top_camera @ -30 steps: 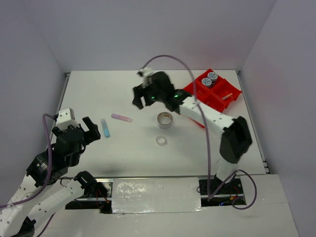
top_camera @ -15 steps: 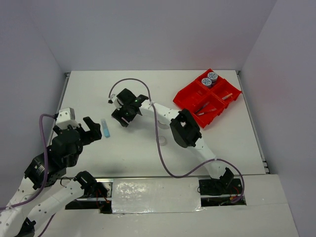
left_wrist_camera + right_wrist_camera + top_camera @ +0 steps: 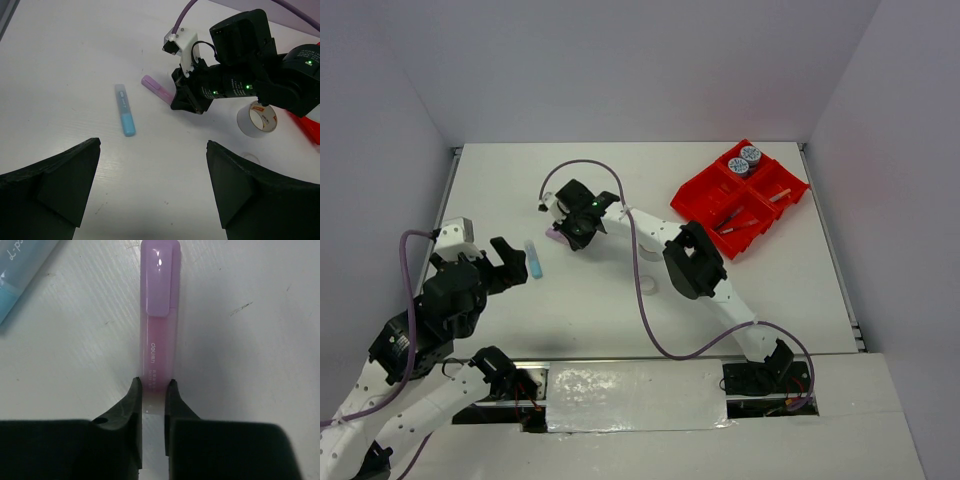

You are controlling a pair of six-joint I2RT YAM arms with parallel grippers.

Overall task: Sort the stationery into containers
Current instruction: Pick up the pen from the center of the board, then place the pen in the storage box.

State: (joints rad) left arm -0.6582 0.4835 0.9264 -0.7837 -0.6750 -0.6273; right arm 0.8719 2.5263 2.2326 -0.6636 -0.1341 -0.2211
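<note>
Right wrist, pink tube (image 3: 159, 340) btwn fingertips (image 3: 133, 399)

Counts: 1 tray (image 3: 700, 195). Inside tray: 2 tubs (image 3: 739, 167), at least 2 pens (image 3: 780, 195), exact number unclear. Left of tray: 1 blue tube (image 3: 125, 109), 1 pink tube (image 3: 156, 87), 1 tape roll (image 3: 257, 118), 1 clear ring (image 3: 649, 285). 4 loose items total, 4+ in tray.

Your pink tube (image 3: 159, 315) lies flat, one end pinched in the right gripper (image 3: 153, 386). The blue tube (image 3: 125, 116) lies flat nearby, apart from it. Two patterned tubs (image 3: 739, 167) stand in the red tray's (image 3: 703, 199) far compartment, close together.
</note>
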